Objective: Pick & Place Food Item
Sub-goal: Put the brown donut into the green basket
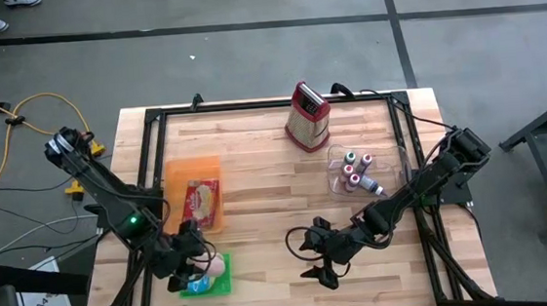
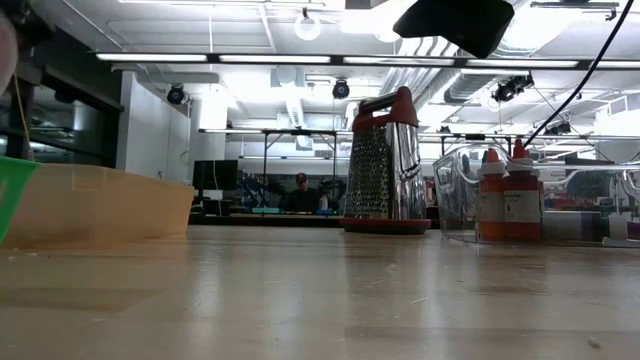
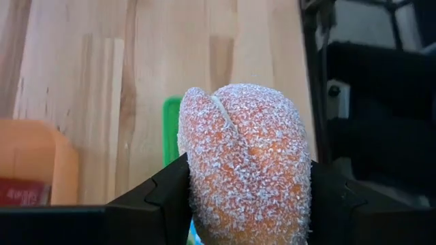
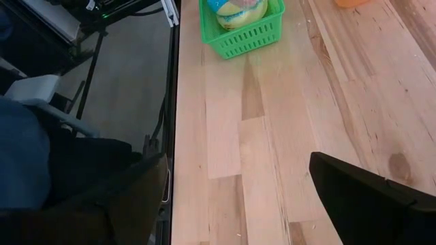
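Note:
My left gripper (image 1: 196, 267) is at the table's near left corner, shut on a round orange food item coated in white sugar (image 3: 245, 163). It hangs over the green basket (image 1: 208, 277), whose rim (image 3: 171, 129) shows behind the food in the left wrist view. A blue and yellow packet (image 4: 236, 9) lies in that basket (image 4: 242, 33). My right gripper (image 1: 317, 259) stands open above bare wood near the table's front middle, with nothing between its fingers. My left gripper pinches the sugared food item by its two opposite sides (image 3: 194, 184) between its two fingers (image 3: 167, 197), which slant down toward the table. The food item is lifted clear and stands out past the fingertips, its creased top end pointing away from the wrist.
An orange tray (image 1: 191, 179) with a red packet (image 1: 203, 202) lies beyond the basket. A red-topped metal grater (image 1: 307, 116) stands at the far middle. A clear box of small bottles (image 1: 355, 171) sits to the right. Bare wood lies between the two grippers.

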